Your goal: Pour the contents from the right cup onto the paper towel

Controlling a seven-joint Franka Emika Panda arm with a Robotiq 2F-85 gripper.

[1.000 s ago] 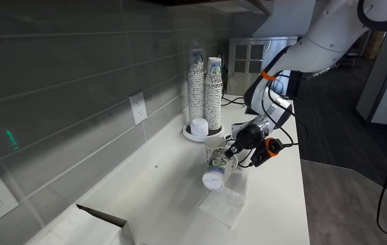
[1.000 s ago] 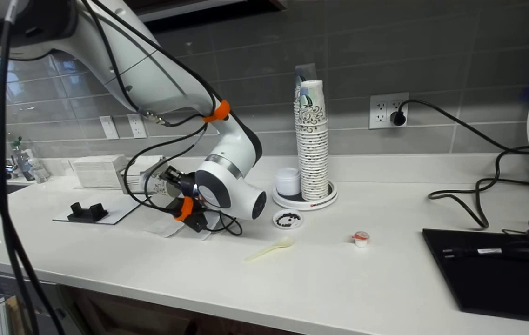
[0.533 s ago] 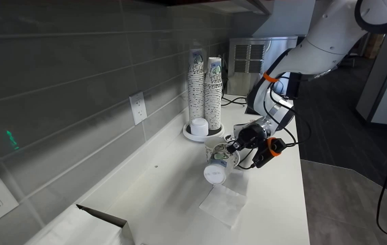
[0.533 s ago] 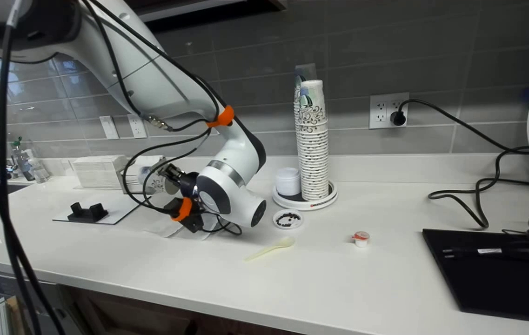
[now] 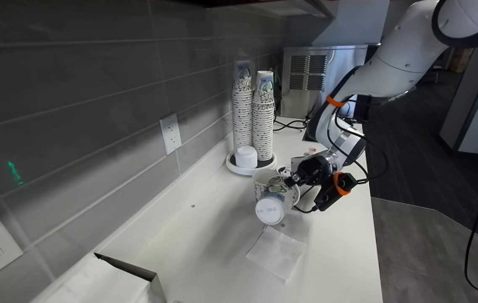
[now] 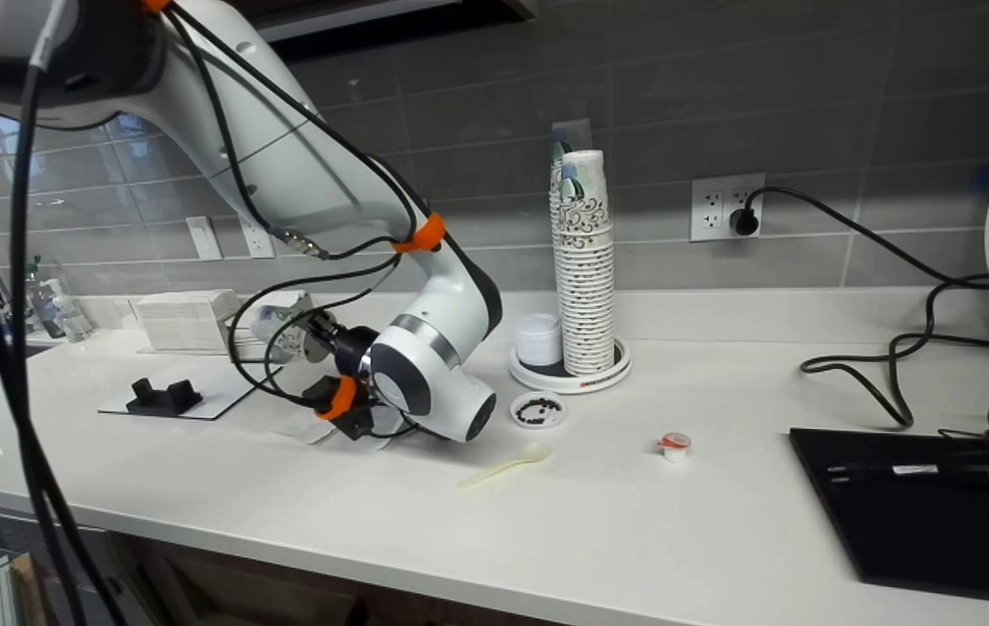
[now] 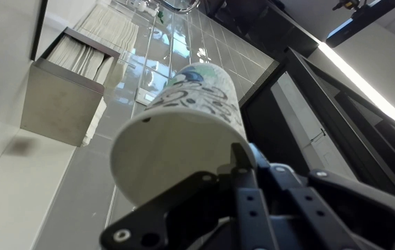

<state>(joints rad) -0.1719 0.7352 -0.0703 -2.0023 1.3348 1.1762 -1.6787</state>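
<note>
The gripper (image 7: 249,158) pinches the cup (image 5: 278,198) by its rim, holding it tipped, mouth slightly down, above the counter (image 5: 205,261) near the towel (image 5: 278,255), with a dark speck (image 7: 146,119) at the lip.

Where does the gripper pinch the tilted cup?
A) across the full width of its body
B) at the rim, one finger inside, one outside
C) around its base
B: in the wrist view the gripper has one finger inside the tilted cup and the other outside.
</note>
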